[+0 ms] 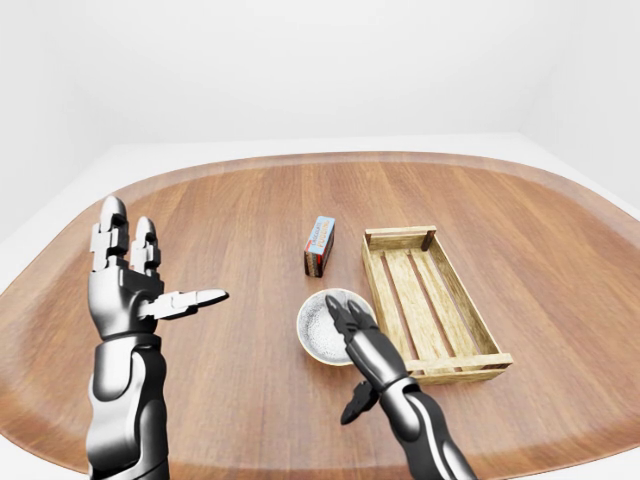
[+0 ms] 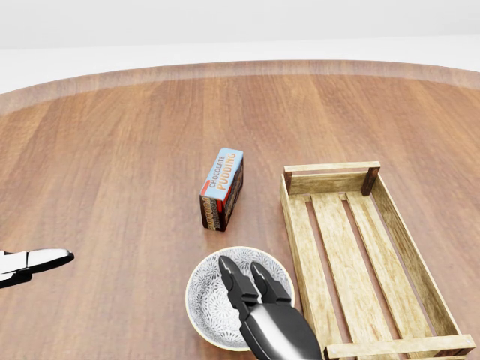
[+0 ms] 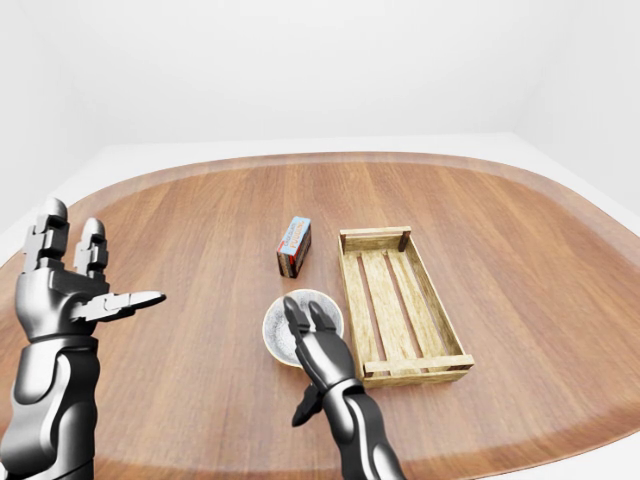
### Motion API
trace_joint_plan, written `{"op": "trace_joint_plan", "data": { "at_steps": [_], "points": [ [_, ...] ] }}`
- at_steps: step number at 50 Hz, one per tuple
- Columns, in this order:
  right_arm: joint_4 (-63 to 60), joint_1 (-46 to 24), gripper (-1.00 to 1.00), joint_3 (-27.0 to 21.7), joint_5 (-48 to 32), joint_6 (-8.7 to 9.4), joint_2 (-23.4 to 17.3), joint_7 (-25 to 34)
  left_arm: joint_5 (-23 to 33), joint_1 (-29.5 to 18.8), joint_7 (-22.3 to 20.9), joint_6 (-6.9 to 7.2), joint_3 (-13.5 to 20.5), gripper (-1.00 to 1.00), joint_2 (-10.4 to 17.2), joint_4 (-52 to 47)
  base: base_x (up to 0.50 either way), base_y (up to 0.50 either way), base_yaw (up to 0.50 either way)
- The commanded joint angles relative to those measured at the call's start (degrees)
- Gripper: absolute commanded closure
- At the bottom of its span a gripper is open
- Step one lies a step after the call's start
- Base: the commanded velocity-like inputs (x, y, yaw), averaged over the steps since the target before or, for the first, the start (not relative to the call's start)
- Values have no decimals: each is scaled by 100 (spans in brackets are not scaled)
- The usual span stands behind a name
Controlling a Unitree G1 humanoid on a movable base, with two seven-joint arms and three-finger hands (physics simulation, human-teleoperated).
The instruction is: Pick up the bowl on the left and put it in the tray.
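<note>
Bowl (image 2: 206, 300), round and speckled (beside the slatted wooden tray (image 2: 298, 247)), lies under the open-fingered right robot hand (image 2: 266, 315).

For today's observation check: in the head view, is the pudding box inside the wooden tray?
No, the chocolate pudding box stands on the table left of the wooden tray.

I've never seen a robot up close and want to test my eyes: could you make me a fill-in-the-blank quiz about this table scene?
In the head view, the bowl sits just ____ of the wooden tray.
The box above the bowl reads chocolate ____.
The robot hand over the bowl is the robot's ____ one.
The left robot hand, raised apart, holds ____.
Missing words: left; pudding; right; nothing.
</note>
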Motion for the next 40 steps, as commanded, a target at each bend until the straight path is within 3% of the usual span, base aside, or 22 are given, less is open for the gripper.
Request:
{"op": "trace_joint_plan", "data": {
  "at_steps": [1, 40],
  "points": [
    [288, -71, -100, -16, -46, 0, 31, 13, -16, 0, 12, 0, 10, -100, 8, -28, 0, 0, 0],
    [847, -329, -100, -298, -404, 0, 108, 511, 28, 4, 9, 0, -22, -100, -12, 20, 0, 0, 0]
  ]
}}
